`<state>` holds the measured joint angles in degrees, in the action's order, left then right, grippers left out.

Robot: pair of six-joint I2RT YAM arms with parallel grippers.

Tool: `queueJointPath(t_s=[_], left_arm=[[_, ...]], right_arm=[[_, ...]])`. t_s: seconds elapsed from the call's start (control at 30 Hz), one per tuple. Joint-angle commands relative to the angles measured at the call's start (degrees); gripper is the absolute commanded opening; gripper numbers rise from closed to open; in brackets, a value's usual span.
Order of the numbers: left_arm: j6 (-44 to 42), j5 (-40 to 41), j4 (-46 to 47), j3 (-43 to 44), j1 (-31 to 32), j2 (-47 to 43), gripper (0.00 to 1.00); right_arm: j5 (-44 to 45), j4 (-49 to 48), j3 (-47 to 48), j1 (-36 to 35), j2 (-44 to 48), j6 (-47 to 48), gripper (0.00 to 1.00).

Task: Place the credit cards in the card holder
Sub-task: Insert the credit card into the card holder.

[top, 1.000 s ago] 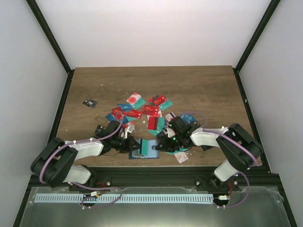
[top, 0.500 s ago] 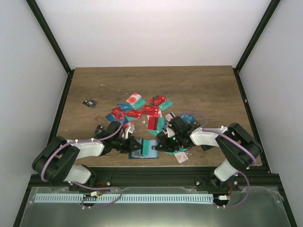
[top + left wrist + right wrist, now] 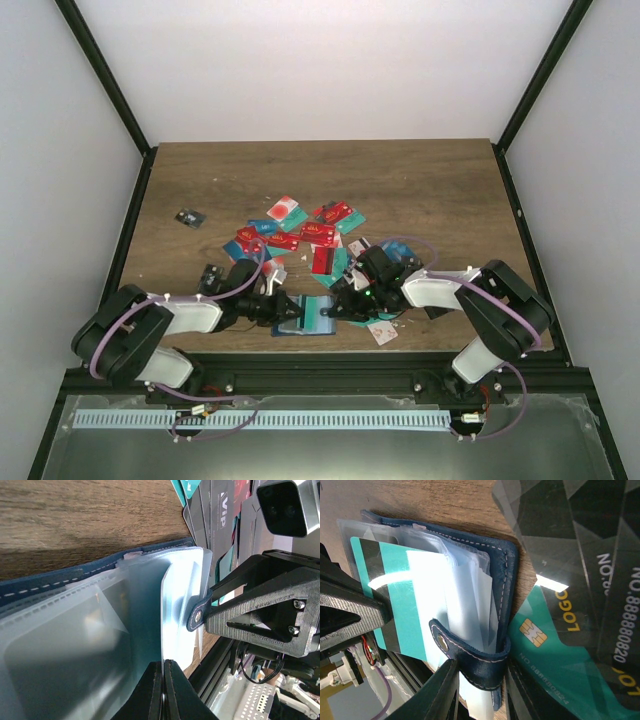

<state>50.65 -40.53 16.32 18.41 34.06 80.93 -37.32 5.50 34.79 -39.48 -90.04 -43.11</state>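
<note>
The navy card holder point(image 3: 318, 318) lies open near the table's front edge, its clear sleeves fanned out. My left gripper point(image 3: 291, 311) is shut on a teal credit card point(image 3: 395, 595) with a black stripe. In the left wrist view the gripper point(image 3: 163, 664) holds the card point(image 3: 165, 610) edge-on among the sleeves point(image 3: 75, 630). My right gripper point(image 3: 336, 309) is shut on the holder's right edge. In the right wrist view the gripper point(image 3: 481, 672) has one finger on each side of the snap strap point(image 3: 470, 655). More credit cards point(image 3: 300, 235) lie scattered behind.
A teal chip card point(image 3: 555, 645) and black cards point(image 3: 580, 545) lie under and beside the holder. A white-and-red card point(image 3: 382, 332) lies at the front right. A small black chip point(image 3: 188, 217) sits at the left. The table's front rail point(image 3: 320, 365) is close in front of both grippers.
My left gripper has moved a little right, carrying the teal card further over the holder's sleeves. The right gripper has stayed put on the holder.
</note>
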Motion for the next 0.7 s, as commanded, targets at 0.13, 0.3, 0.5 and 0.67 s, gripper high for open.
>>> queueJointPath(t_s=[0.13,0.3,0.5,0.67], left_arm=[[2.4,1.8,4.8,-0.3,2.7,3.7,0.04],[2.7,2.1,6.2,0.2,3.6,5.7,0.04],[3.1,2.0,7.5,0.7,4.4,7.8,0.04],[4.2,2.3,9.1,0.9,5.8,9.6,0.04]], right_arm=[[0.8,-0.1,0.4,0.2,-0.4,-0.1,0.28],[0.8,-0.1,0.0,0.2,-0.1,-0.2,0.28],[1.0,0.1,-0.1,0.2,0.2,-0.3,0.28],[1.0,0.1,-0.1,0.2,0.4,-0.5,0.28]])
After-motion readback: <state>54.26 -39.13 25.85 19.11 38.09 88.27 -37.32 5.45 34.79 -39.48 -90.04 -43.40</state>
